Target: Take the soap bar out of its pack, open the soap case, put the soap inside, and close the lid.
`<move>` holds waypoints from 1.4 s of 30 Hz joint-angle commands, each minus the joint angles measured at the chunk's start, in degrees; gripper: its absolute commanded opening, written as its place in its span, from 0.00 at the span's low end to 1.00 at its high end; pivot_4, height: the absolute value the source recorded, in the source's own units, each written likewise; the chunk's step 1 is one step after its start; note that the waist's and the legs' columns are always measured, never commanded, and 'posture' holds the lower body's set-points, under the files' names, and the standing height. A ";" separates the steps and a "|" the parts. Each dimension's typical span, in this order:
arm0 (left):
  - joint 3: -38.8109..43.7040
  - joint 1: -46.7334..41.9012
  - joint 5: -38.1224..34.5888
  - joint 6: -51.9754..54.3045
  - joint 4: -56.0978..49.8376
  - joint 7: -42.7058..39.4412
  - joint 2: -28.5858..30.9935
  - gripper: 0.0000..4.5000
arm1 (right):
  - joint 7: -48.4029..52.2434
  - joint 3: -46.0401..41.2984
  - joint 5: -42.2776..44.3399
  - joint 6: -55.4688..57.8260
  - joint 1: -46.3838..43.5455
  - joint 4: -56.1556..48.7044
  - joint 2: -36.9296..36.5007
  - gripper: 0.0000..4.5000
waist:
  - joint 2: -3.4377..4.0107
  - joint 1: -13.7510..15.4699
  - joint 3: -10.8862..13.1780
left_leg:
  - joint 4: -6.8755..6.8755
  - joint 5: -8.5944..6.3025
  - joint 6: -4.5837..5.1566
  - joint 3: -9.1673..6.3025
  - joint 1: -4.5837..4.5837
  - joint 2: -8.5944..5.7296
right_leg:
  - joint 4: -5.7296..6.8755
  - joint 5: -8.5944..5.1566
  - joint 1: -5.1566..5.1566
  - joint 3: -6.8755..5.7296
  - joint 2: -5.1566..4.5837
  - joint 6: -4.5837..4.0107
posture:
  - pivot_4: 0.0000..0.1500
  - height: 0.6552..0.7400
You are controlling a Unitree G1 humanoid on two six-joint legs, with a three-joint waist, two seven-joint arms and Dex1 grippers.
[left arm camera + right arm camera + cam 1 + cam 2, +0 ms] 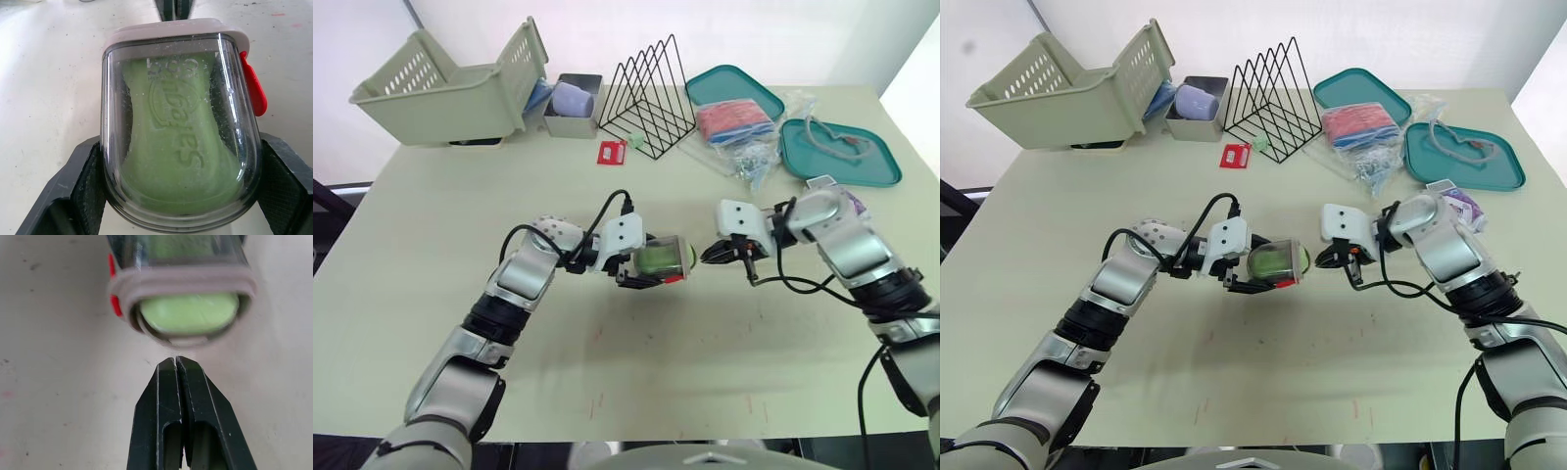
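Green soap (pixel 176 161) in clear case (pixel 668 258), mouth blurred, pinched by left fingers (pixel 73 191); right fingers (pixel 161 416) pressed together

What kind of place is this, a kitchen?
Probably a test bench: a plain table with staged household items, a tilted plastic basket, a wire file rack, teal trays, and a soap case held in the left gripper.

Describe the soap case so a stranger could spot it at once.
On the pale table, look at the near middle. The case is the clear box clamped in the left gripper, its end facing the shut right gripper. It alone shows green soap through its walls and has a red latch.
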 commanded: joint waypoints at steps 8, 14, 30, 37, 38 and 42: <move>1.74 0.79 -1.13 -2.90 -3.55 1.56 -0.74 0.77 | 3.32 -9.37 14.75 23.44 4.40 -0.66 -4.43 0.99 | 0.00 -0.16 0.00 | -0.01 0.00 0.00 0.00 0.03 0.01 | 0.03 0.00 0.00 0.01 0.02 0.00 | 1.00 1.00; 1.65 1.83 0.11 -8.91 -4.87 5.47 -2.74 0.77 | 0.03 -13.69 26.64 47.64 4.84 -2.36 -3.19 0.99 | 0.00 -0.06 0.00 | 0.00 0.00 0.00 -0.02 0.01 0.01 | 0.03 0.00 0.01 0.01 0.01 0.00 | 1.00 1.00; 0.53 4.79 0.38 -10.14 -9.87 9.09 -4.15 0.77 | -17.26 -22.78 37.88 63.43 1.99 -4.90 7.29 0.99 | 0.00 -0.12 0.00 | -0.01 0.00 0.01 -0.03 -0.01 0.00 | 0.02 0.00 0.01 0.00 0.01 0.00 | 1.00 1.00; 0.49 4.20 0.53 -10.04 -9.87 9.38 -4.63 0.77 | -21.92 -22.89 39.42 63.35 2.13 -4.83 10.27 0.99 | 0.00 -0.18 0.00 | -0.01 0.00 0.01 -0.04 -0.02 0.00 | 0.02 0.00 0.01 0.00 0.02 0.01 | 1.00 1.00; 0.51 4.16 0.56 -10.04 -9.79 9.35 -4.66 0.77 | -22.66 -23.02 39.51 63.31 2.07 -4.60 10.68 0.99 | 0.00 -0.21 0.00 | -0.01 0.00 0.01 -0.04 -0.02 0.00 | 0.02 0.00 0.01 0.00 0.02 0.01 | 1.00 1.00; 0.64 3.98 0.51 -9.68 -9.61 9.33 -4.80 0.77 | -25.45 -24.43 39.70 63.21 1.54 -3.15 12.40 0.99 | 0.00 -0.30 0.00 | -0.02 0.00 0.01 -0.04 -0.02 0.00 | 0.03 0.00 0.01 0.00 0.02 0.01 | 1.00 1.00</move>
